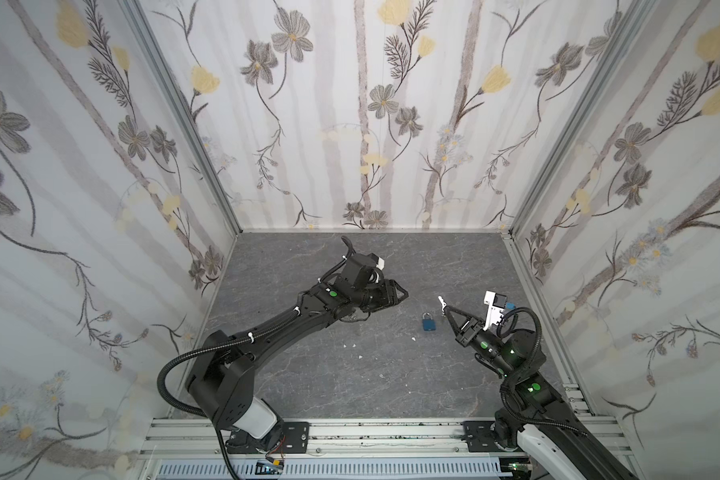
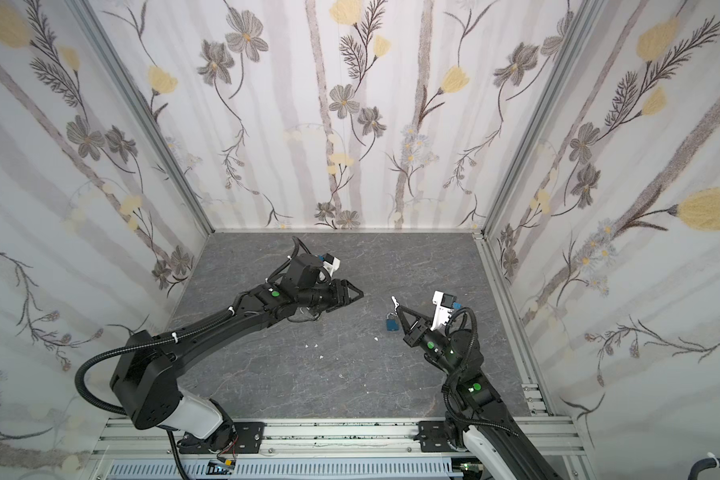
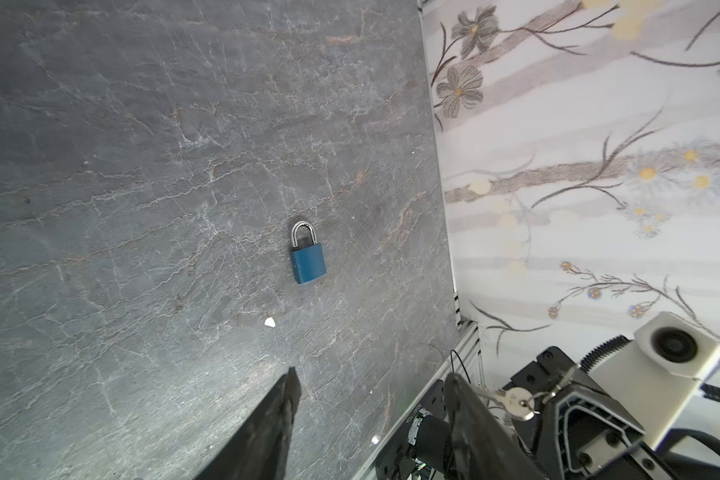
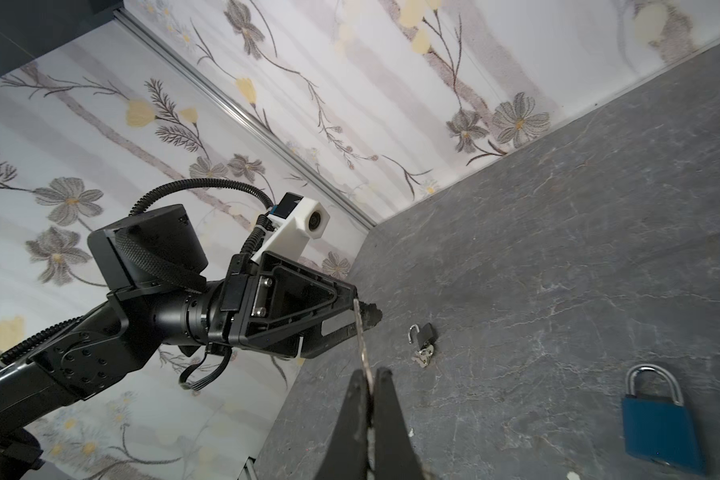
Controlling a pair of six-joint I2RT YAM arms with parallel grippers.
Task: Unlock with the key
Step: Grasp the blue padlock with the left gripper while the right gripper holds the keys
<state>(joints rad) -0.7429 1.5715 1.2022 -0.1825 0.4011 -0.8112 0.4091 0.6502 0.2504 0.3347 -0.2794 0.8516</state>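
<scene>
In both top views, the blue padlock (image 1: 429,322) (image 2: 392,323) lies flat a little right of the counter's (image 1: 350,382) middle. Its shackle points to the back edge, just beside the right fingers (image 1: 448,309), which are clamped on the key (image 1: 441,300).

Left wrist view: the left fingers (image 3: 283,399) are spread and empty, with the padlock ahead of them.

Right wrist view: the key blade points off to one side of the padlock.

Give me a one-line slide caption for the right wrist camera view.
Right pincer shut on the key, blue padlock lying flat on the grey table nearby.
</scene>
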